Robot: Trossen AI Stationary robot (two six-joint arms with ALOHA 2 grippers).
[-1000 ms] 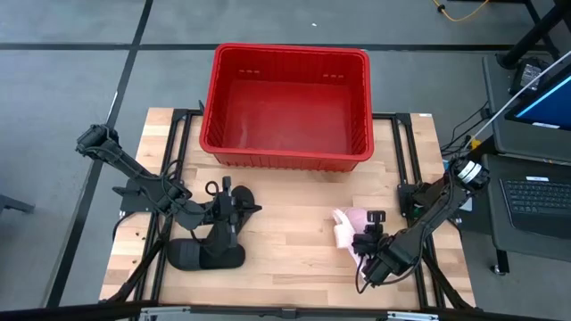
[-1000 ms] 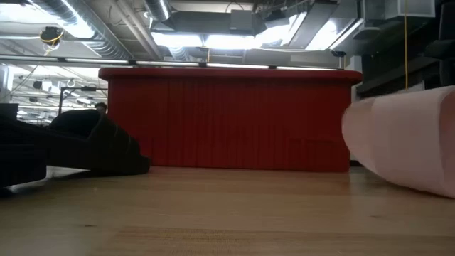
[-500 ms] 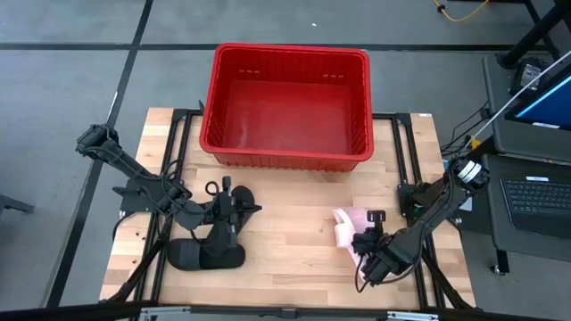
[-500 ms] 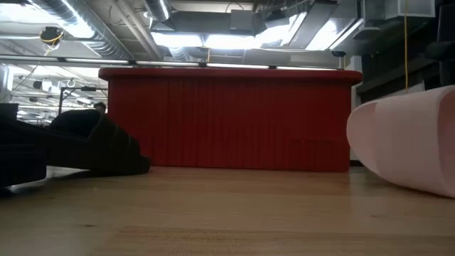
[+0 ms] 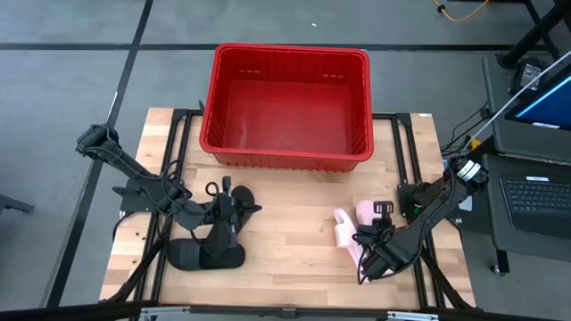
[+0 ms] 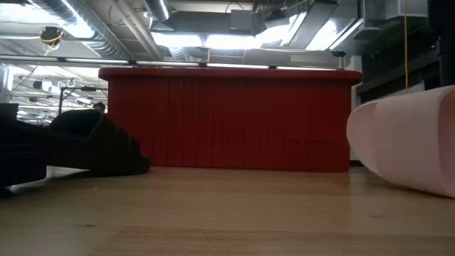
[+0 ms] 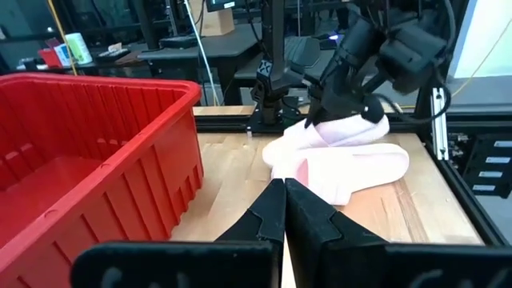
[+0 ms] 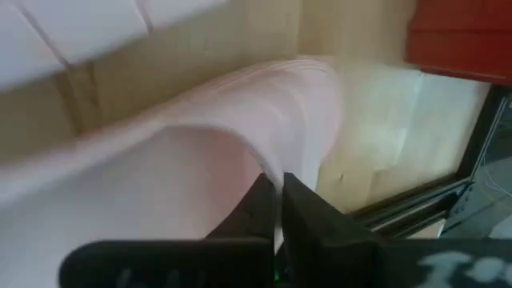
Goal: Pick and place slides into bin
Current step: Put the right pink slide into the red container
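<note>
The red bin (image 5: 290, 107) stands at the table's far side. Two light pink slides lie at the near right: one flat on the table (image 7: 360, 170), the other (image 7: 344, 132) tilted on top of it. My right gripper (image 5: 363, 239) is shut on the upper one. Black slides (image 5: 207, 255) rest on their soles at the near left. My left gripper (image 5: 255, 209) hovers level above the table to the right of them, shut (image 7: 284, 196) with nothing between its fingers. My right gripper pinches the upper pink slide's curved strap at its edge (image 8: 280, 164) between its two fingers. The fingers come from above, slanting down from the table's right. The slide sits tilted over the other pink slide (image 7: 320, 164); whether it is lifted clear I cannot tell.
The low view shows a black slide (image 6: 96, 146) at the left, the bin's wall (image 6: 227, 117) across the middle and a pink slide (image 6: 409, 146) close at the right. Bare wood lies between the two pairs of slides. A laptop (image 5: 535, 201) stands off the table's right.
My right gripper has risen a little with the pink slide's strap. The upper pink slide has tipped up, and more of it now shows toward the table's right.
</note>
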